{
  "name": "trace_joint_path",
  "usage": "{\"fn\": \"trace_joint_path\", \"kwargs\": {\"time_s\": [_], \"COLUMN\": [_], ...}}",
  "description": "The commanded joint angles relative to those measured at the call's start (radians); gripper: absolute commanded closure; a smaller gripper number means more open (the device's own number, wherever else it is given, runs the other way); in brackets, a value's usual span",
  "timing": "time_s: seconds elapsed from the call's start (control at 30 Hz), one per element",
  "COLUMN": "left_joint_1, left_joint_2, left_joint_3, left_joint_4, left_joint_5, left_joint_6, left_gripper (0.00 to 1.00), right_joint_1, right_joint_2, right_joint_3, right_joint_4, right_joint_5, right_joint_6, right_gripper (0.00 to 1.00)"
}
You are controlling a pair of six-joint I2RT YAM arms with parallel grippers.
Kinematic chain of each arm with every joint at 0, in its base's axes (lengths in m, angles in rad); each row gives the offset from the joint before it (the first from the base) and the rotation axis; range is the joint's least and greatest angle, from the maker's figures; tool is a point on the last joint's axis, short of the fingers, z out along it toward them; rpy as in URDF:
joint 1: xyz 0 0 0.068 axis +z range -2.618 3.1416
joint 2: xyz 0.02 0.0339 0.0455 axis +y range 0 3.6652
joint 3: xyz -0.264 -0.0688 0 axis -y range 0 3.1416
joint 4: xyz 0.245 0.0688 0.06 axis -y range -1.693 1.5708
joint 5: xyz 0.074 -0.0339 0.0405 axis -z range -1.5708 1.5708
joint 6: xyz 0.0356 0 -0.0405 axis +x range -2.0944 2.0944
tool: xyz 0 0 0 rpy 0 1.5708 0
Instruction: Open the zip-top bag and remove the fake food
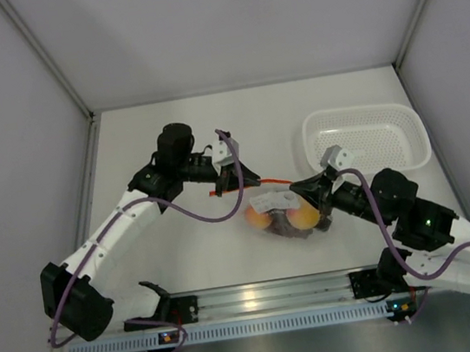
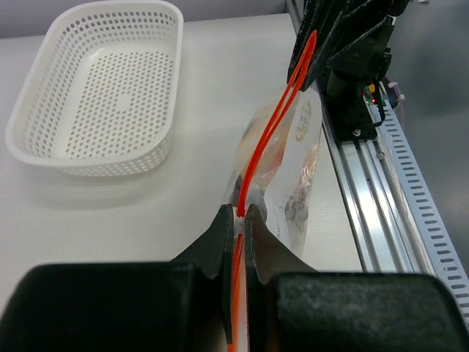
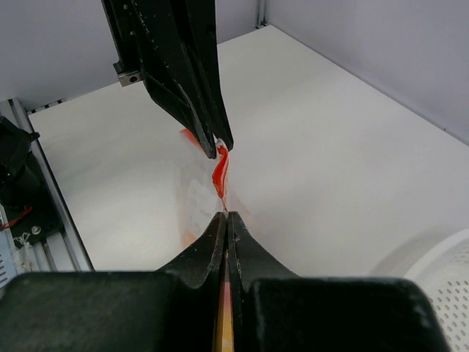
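The zip-top bag (image 1: 279, 212) hangs between both grippers over the table, just beyond the front rail. Its red-orange zip strip (image 2: 272, 126) is stretched from one gripper to the other. My left gripper (image 1: 238, 184) is shut on the strip short of its left end, seen up close in the left wrist view (image 2: 239, 213). My right gripper (image 1: 294, 188) is shut on the right end, with the strip (image 3: 220, 174) running from its tips (image 3: 226, 215) toward the left fingers (image 3: 199, 95). The fake food sags in the bag's bottom: two orange fruits (image 1: 259, 219) (image 1: 305, 217) and dark pieces (image 1: 286, 227).
A white perforated basket (image 1: 366, 136) stands at the back right, also in the left wrist view (image 2: 95, 88), with its rim in the right wrist view (image 3: 447, 271). An aluminium rail (image 1: 261, 297) runs along the near edge. Grey walls enclose the table on three sides.
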Motion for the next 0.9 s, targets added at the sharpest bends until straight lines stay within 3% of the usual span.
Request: {"fn": "trace_joint_path", "kwargs": {"time_s": [0.0,0.3,0.7,0.87], "left_joint_1": [0.029,0.051,0.235,0.275], "left_joint_2": [-0.025,-0.047,0.017,0.048], "left_joint_3": [0.000,-0.070,-0.092,-0.085], "left_joint_4": [0.012,0.010,0.012,0.012], "left_joint_5": [0.062,-0.057,0.001,-0.063], "left_joint_6": [0.025,0.020,0.011,-0.005], "left_gripper": [1.00,1.00,1.00,1.00], "right_joint_1": [0.010,0.010,0.010,0.009], "right_joint_2": [-0.017,-0.069,-0.142,-0.152], "right_joint_3": [-0.001,-0.011,-0.016,-0.013], "right_joint_4": [0.060,0.060,-0.006,-0.038], "right_joint_5": [0.019,0.176,0.206,0.208], "right_joint_6": [0.014,0.066,0.096,0.109], "right_gripper": [1.00,1.00,1.00,1.00]}}
